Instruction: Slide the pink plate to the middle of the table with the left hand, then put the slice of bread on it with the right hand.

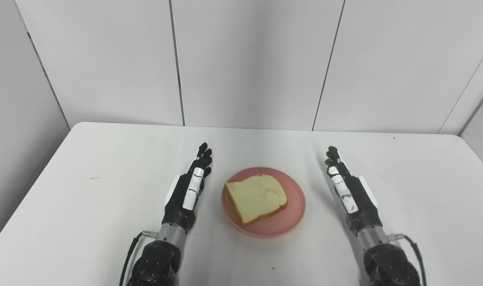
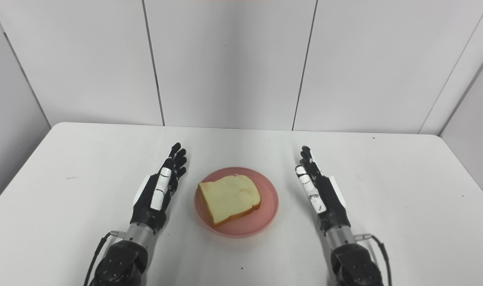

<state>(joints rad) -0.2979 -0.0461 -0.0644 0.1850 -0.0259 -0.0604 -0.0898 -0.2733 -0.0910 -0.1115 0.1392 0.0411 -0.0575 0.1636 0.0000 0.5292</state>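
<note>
- At the middle of the white table (image 1: 106,167), left eye view: the round pink plate (image 1: 293,214) carries the pale, brown-crusted slice of bread (image 1: 257,197), lying flat inside the rim.
- Left hand (image 1: 187,188): just beside the plate's left edge, not touching; fingers extended, holding nothing.
- Right hand (image 1: 350,190): near the plate's right side, apart from it; fingers extended, holding nothing.
- Right eye view: same layout; the slice of bread lies slightly left of the plate's centre, both hands flanking the plate with palms turned inward.
</note>
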